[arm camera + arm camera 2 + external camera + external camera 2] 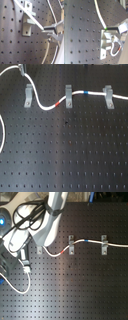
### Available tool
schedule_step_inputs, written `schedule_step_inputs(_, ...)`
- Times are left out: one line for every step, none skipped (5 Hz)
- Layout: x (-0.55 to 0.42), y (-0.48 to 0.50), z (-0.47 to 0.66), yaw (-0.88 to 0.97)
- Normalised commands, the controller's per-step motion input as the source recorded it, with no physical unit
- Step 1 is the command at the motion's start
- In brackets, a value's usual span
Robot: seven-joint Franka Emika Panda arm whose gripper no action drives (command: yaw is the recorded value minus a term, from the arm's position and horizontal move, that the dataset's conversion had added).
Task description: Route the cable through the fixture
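First wrist view, metal hand [47, 31] pinching thin white cable [35, 21], grey angular fixture [27, 23].

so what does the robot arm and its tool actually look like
In the second exterior view the arm is glossy white and rounded, with black cables looped beside it. The tool at its end is pale grey. In the first wrist view the fingers are grey, flat-sided metal bars.

Gripper [21, 68]: barely pokes in at the first exterior view's top-left, cropped; grip unreadable.
Cable [47, 106]: runs off that view's right and left edges.
Left clip [40, 250]: half-buried behind the arm [47, 222] in the second exterior view.
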Motion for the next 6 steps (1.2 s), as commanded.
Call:
schedule_step_inputs(0.108,-0.081,0.00,-0.39)
schedule_step_inputs(0.022,0.037,0.00,-0.59)
schedule_step_inputs(-0.002,0.227,0.01,-0.67)
schedule_step_inputs(0.057,0.401,0.17,-0.69)
schedule_step_inputs(-0.122,0.259,0.16,-0.79)
schedule_step_inputs(-0.191,0.120,0.17,-0.87)
